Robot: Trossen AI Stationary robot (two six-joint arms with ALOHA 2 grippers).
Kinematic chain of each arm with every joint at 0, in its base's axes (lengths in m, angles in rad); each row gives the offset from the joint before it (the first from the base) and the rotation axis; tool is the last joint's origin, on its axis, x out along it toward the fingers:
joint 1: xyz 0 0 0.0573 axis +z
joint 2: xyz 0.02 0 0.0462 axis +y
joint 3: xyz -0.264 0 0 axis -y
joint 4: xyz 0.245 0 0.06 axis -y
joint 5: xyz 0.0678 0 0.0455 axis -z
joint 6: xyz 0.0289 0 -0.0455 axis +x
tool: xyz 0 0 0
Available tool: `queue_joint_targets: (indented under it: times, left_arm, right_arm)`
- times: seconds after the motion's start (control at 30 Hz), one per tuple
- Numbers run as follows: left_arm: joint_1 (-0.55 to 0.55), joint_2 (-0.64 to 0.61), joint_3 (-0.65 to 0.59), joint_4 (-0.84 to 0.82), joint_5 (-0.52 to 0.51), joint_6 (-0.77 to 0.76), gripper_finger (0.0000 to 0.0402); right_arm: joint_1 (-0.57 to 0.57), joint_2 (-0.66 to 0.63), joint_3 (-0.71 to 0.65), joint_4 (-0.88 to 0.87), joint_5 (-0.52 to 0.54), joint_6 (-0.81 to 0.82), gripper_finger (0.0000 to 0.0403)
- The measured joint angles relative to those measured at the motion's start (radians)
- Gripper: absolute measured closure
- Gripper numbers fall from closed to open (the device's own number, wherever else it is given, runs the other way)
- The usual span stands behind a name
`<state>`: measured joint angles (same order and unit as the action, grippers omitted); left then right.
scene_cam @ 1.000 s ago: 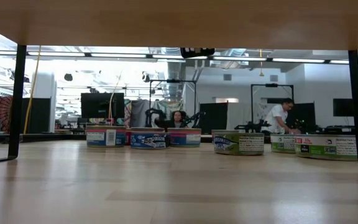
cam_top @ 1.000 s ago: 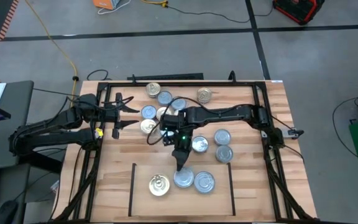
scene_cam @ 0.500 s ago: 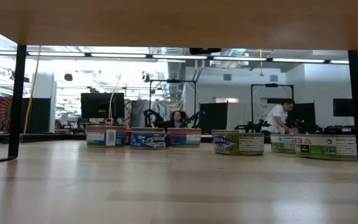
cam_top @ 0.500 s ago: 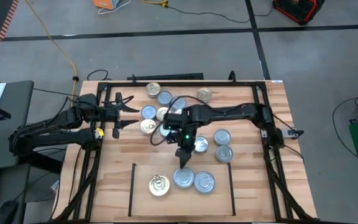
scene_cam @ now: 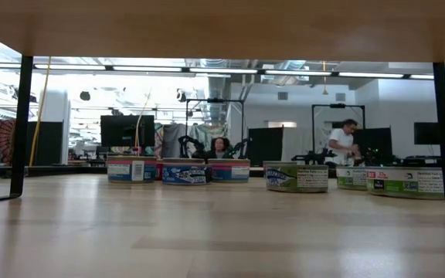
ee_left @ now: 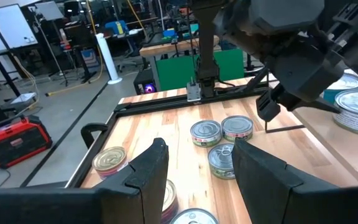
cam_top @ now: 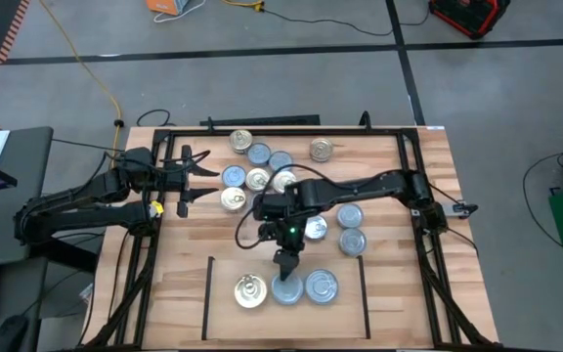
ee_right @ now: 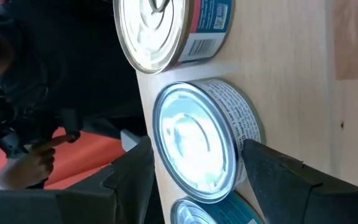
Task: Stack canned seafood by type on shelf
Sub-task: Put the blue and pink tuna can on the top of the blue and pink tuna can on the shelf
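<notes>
While the left gripper (cam_top: 195, 176) waited with its fingers parted and empty at about nine o'clock on the table, the right gripper (cam_top: 286, 266) hung over the shelf (cam_top: 213, 313), that small patch of planks marked off by thin black lines at six o'clock. Its two fingers (ee_right: 132, 180) stood apart at the middle silver-topped tin (ee_right: 197, 146); I could not tell whether they were around it, pressing its sides. From above, that tin (cam_top: 287, 287) sat between a gold-topped tin (cam_top: 250, 290) at its nine o'clock and another silver-topped tin (cam_top: 321, 286) at its three o'clock, all three nearly touching. The rest of the tins (cam_top: 258, 166) lay scattered toward twelve o'clock, with a few more near the table's centre.

The risk, to my eye, was the crowding: the neighbours sat so close that a finger coming down or pulling away could nudge one out of its row, or drag the middle tin askew.
</notes>
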<state>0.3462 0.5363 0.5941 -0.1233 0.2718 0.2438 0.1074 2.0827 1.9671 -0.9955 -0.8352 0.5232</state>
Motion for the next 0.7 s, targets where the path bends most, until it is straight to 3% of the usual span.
queue_joint_targets:
  times: [0.13,0.23,0.3,0.43,0.63,0.7]
  left_arm:
    - [0.000,0.000,0.000,0.000,0.000,-0.006,0.0233]
    - [0.000,0.000,0.000,0.000,0.000,-0.011,0.0233]
    - [0.000,0.000,0.000,-0.001,0.001,-0.017,0.0233]
    - [0.000,0.009,-0.012,0.000,0.001,-0.016,0.0233]
    - [0.000,0.081,-0.091,0.160,-0.005,-0.013,0.0233]
    - [0.000,0.112,-0.111,0.194,-0.056,-0.012,0.0233]
  right_arm:
    - [-0.020,-0.003,0.000,-0.023,0.049,-0.004,0.0132]
    - [-0.060,-0.033,-0.001,-0.092,0.162,-0.086,0.0132]
    - [-0.086,-0.063,-0.001,-0.167,0.300,-0.178,0.0132]
    - [-0.126,-0.119,-0.042,-0.234,0.688,-0.299,0.0132]
    - [-0.243,-0.259,-0.332,0.016,0.867,-0.338,0.0134]
    - [-0.279,-0.301,-0.470,0.136,0.936,-0.333,0.0137]
